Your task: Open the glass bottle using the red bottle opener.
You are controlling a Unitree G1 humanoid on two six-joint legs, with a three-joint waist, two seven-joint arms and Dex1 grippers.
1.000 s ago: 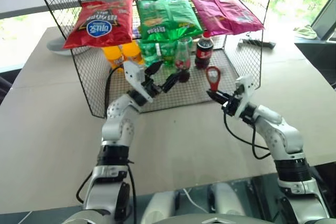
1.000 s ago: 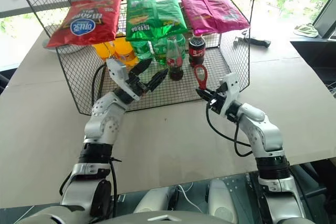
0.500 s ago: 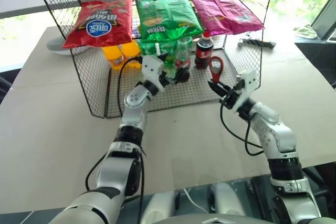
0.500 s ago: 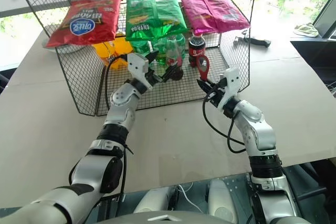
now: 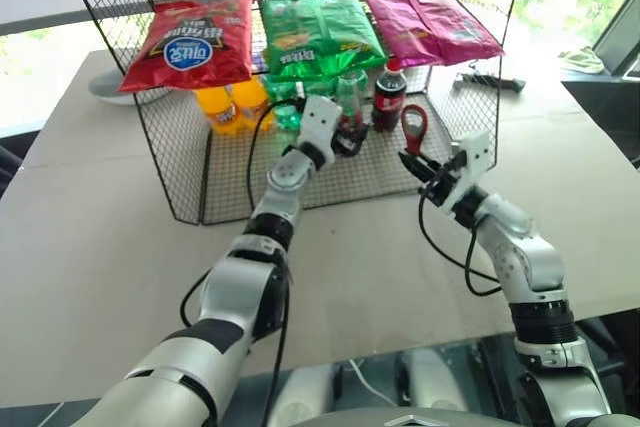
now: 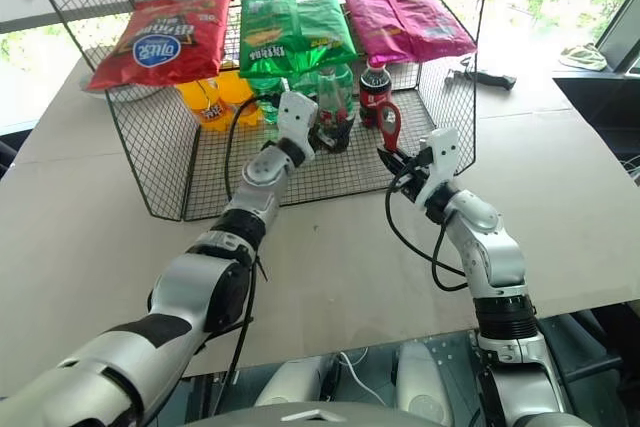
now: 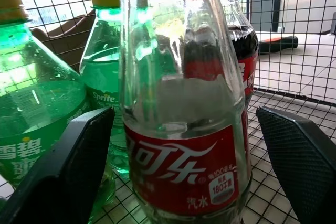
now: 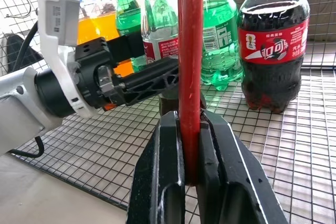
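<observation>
Left end effector [image 7: 184, 171] open around the glass bottle [image 7: 184, 129].
Bottle upright inside wire rack [image 5: 180, 147] toward desk's [image 5: 90, 247] far edge; right end effector [image 8: 190, 150] clamped on red bottle opener [image 8: 190, 51], nearby.

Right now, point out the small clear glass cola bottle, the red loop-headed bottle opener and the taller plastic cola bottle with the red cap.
glass bottle [image 7: 184, 166]: left wrist view, on its red label band.
red bottle opener [image 8: 189, 51]: right wrist view, on its handle above the jaws.
plastic cola bottle [image 8: 273, 45]: right wrist view, on its red label.
</observation>
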